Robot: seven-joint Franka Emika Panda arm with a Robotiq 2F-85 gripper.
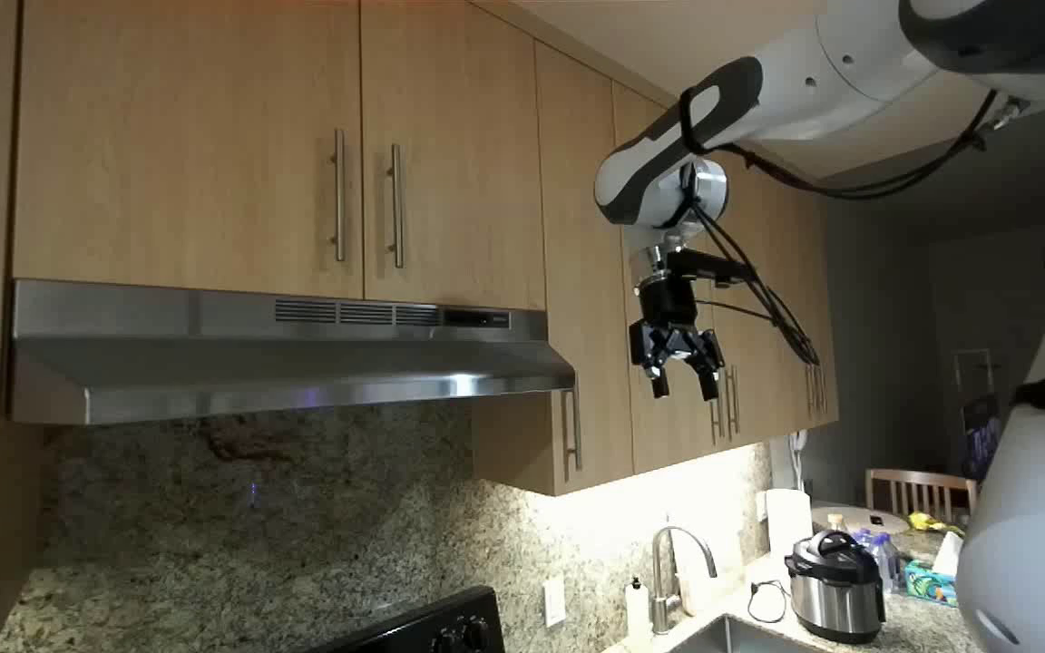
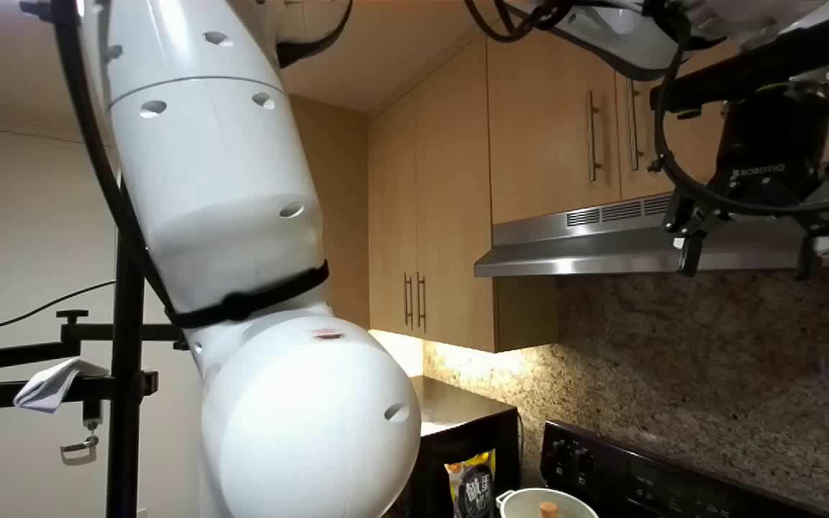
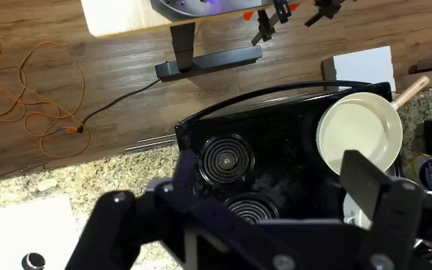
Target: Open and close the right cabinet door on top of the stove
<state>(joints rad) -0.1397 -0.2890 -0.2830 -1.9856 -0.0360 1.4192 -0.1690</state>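
Exterior view — flat light-wood rt cabinet door (image 1: 457,159) closed; black two-finger gripper (image 1: 685,387) wide, empty — prob. open & close both pending.

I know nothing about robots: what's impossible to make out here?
Whatever lies behind the shut right cabinet door, in an exterior view: the door hides it.
Much of that door, in an exterior view: behind the arm and claw.
Most of the stove, in an exterior view: cut off by the bottom edge.
Lower burner, wrist view: partly behind the claw.
Bag lettering, in an exterior view: too small, blurred.
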